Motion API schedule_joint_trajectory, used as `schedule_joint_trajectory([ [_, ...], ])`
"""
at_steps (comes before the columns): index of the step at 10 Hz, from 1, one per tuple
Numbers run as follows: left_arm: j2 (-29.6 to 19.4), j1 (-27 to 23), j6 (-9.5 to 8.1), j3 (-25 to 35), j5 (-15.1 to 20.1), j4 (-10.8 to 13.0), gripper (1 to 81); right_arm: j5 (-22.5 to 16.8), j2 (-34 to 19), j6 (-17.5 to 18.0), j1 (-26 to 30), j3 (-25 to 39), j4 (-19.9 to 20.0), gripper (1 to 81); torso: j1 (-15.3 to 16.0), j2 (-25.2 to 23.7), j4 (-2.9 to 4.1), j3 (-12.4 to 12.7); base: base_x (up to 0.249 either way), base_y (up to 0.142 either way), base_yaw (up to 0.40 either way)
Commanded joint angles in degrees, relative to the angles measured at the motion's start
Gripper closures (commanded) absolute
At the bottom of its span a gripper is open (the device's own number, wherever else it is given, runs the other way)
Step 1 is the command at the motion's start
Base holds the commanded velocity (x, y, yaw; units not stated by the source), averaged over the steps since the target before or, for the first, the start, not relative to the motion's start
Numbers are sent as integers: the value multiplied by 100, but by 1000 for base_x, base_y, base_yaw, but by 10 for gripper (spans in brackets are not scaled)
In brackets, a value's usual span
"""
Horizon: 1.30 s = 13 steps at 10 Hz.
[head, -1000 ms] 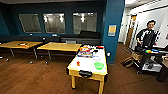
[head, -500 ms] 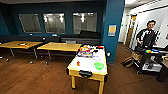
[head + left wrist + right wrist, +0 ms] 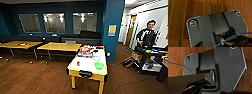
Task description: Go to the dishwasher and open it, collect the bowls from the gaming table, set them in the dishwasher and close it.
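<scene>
The gaming table (image 3: 87, 67) stands ahead in the head view, just right of centre. It is pale yellow, with a colourful print (image 3: 85, 51) at its far end and a dark slot (image 3: 85, 73) in its near end. A bright green bowl (image 3: 99, 65) rests on its near right part. A pale bowl with a bluish rim (image 3: 96, 58) lies just behind the green one. A small red object (image 3: 78, 63) sits on the left of the top. The dishwasher is out of view. Both wrist views look down on brown wooden floor (image 3: 179, 15) past my own dark plates.
A blue pillar (image 3: 113, 30) rises right behind the gaming table. Two wooden tables (image 3: 58, 46) and dark sofas stand at the left and back. A person (image 3: 147, 37) with a control rig and a cart (image 3: 150, 60) is at the right. Wooden floor spreads before me.
</scene>
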Motion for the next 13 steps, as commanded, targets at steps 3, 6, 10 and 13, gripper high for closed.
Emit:
schedule_joint_trajectory([
  [3, -17, -319, 2, -7, 281, -23, 10, -290, 27, -29, 262, 36, -45, 10, 0, 0, 0, 0, 0, 73, 0],
  [6, -18, -327, 2, -7, 281, -23, 10, -282, 27, -29, 262, 36, -45, 10, -2, 0, 0, 0, 0, 73, 0],
  [10, -18, -319, 2, -7, 281, -23, 10, -282, 27, -29, 263, 36, -45, 10, 0, 0, 0, 0, 0, 73, 0],
  [13, -18, -327, 2, -7, 281, -14, 10, -282, 27, -29, 262, 36, -45, 10, -2, 0, 0, 0, 29, 22, 0],
])
